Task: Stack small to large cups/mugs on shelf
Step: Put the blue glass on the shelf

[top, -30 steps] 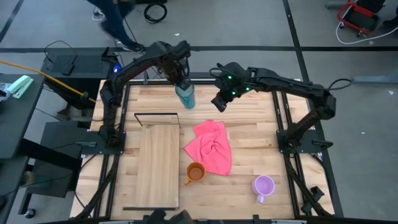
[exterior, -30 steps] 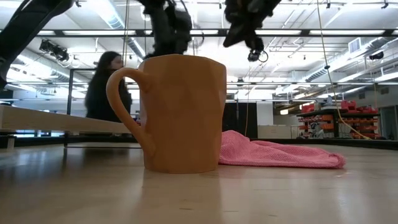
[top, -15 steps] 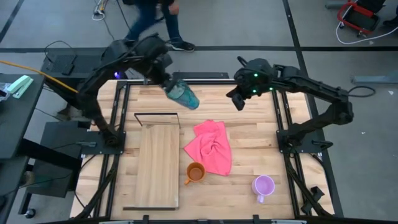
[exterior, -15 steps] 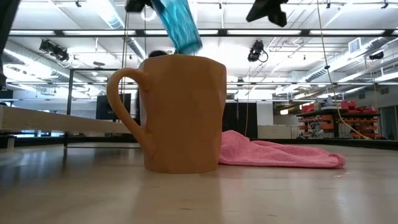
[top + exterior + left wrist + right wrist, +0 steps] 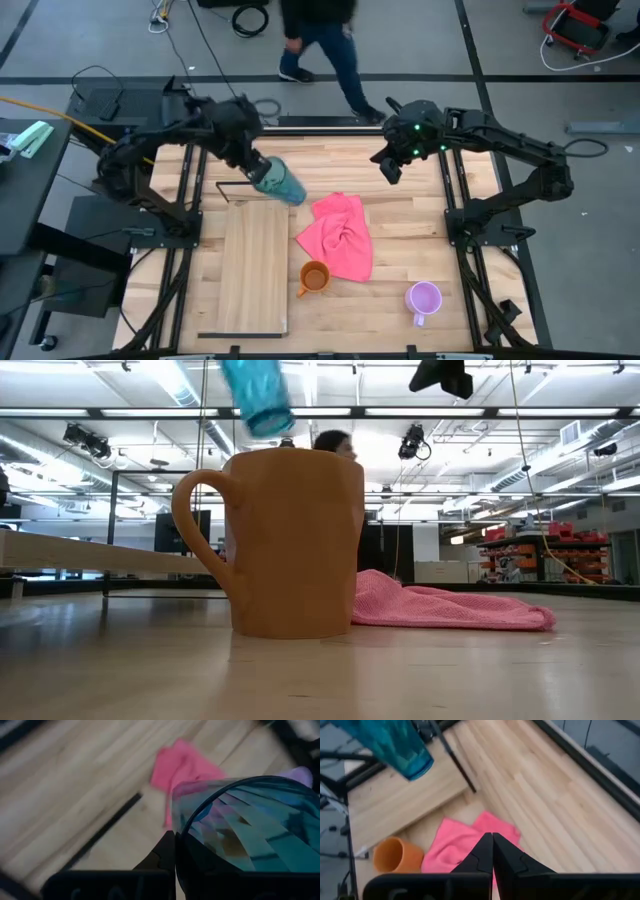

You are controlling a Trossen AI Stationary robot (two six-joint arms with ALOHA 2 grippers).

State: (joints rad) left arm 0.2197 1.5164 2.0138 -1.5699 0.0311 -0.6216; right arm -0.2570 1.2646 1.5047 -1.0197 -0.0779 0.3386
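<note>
The teal tumbler (image 5: 282, 183) hangs tilted in the air over the shelf's wire-frame end (image 5: 252, 184), with my left gripper (image 5: 262, 172) shut on it. It also shows high in the low view (image 5: 255, 395). The shelf (image 5: 252, 265) is a light-wood plank held level a little above the table's left half. The orange mug (image 5: 314, 278) stands upright near the front edge. The purple mug (image 5: 424, 297) stands at the front right. My right gripper (image 5: 390, 168) hovers shut and holding nothing above the table's far right. My left gripper holds the tumbler by its wall at the open rim (image 5: 176, 827). One finger (image 5: 161, 856) lies outside the wall, and the other shows dark through the translucent wall, seemingly inside. The tumbler is lifted clear and tilted, its base slanting down toward the table's right.
A crumpled pink cloth (image 5: 338, 238) lies between the shelf and the table's middle, just behind the orange mug. A person (image 5: 320, 40) walks past beyond the far edge. Bare slatted tabletop shows along the far edge and the right side.
My left gripper has lifted the tumbler from the far edge and carried it up, toward the table's left and near side, tipping it from upright to slanted. My right gripper has drawn back up and toward the right edge, staying shut. The person has walked rightward.
</note>
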